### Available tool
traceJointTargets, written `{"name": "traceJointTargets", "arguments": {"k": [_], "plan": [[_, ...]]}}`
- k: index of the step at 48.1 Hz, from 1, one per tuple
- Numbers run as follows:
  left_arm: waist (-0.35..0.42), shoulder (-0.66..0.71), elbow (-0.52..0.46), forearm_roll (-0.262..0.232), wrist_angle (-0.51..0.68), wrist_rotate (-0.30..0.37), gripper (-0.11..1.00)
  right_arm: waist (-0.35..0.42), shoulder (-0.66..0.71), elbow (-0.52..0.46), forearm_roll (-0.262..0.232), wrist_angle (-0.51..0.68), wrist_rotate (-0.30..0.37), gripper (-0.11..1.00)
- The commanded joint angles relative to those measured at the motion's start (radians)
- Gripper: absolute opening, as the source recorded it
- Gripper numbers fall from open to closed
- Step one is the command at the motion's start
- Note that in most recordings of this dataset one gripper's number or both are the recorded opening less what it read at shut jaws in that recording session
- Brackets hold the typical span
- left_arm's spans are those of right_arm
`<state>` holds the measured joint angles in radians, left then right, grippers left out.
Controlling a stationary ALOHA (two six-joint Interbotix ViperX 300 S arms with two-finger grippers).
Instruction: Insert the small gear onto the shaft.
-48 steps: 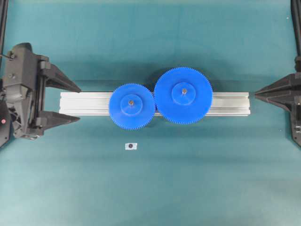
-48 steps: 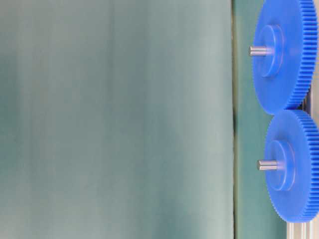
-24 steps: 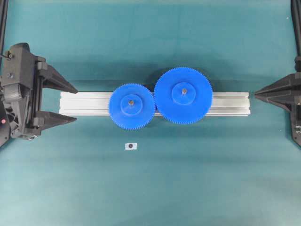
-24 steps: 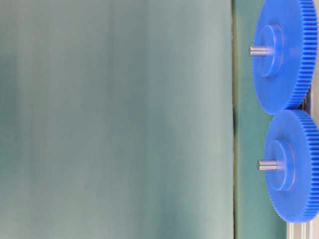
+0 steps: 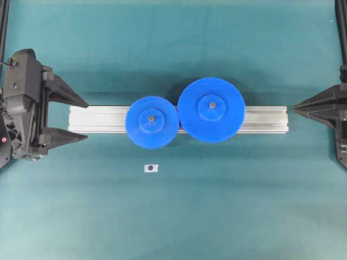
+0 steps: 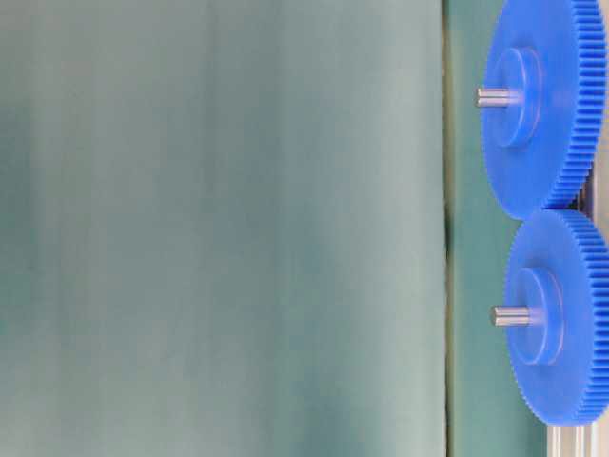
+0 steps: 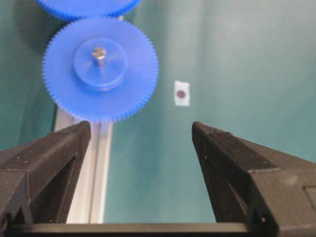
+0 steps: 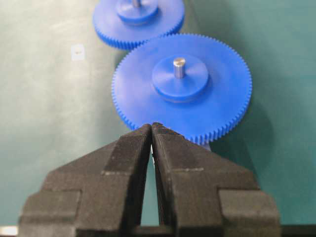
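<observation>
The small gear [image 5: 152, 122] sits flat on the rail with the shaft [image 5: 151, 116] poking up through its hub; its teeth mesh with the larger blue gear [image 5: 211, 110]. From the table-level view the small gear [image 6: 561, 319] is the lower disc, its shaft [image 6: 511, 315] sticking out. My left gripper [image 5: 87, 119] stands open and empty off the rail's left end. In the left wrist view the open left gripper [image 7: 141, 127] faces the small gear [image 7: 101, 69] from a distance. My right gripper [image 5: 295, 109] is shut and empty beyond the rail's right end, also seen shut as the right gripper [image 8: 151, 126].
A silver aluminium rail [image 5: 97, 119] runs left to right under both gears. A small white tag with a dark dot [image 5: 150, 168] lies on the teal mat in front of the small gear. Black frame posts stand at the far corners.
My left gripper has drawn back slightly to the left, away from the rail, still open. Gears and right gripper have not moved.
</observation>
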<state>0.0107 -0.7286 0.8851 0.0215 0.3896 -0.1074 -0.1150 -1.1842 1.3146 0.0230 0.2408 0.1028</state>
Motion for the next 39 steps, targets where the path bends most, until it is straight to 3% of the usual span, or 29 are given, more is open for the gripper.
{"name": "traceJointTargets", "arguments": {"k": [1, 39], "plan": [[0.006, -0.006, -0.012, 0.002, -0.005, 0.0, 0.83, -0.002, 0.008, -0.014, 0.002, -0.011, 0.008, 0.16], [0.006, -0.021, -0.009, 0.002, -0.006, 0.002, 0.83, -0.002, 0.008, -0.015, 0.002, -0.011, 0.008, 0.16]]}}
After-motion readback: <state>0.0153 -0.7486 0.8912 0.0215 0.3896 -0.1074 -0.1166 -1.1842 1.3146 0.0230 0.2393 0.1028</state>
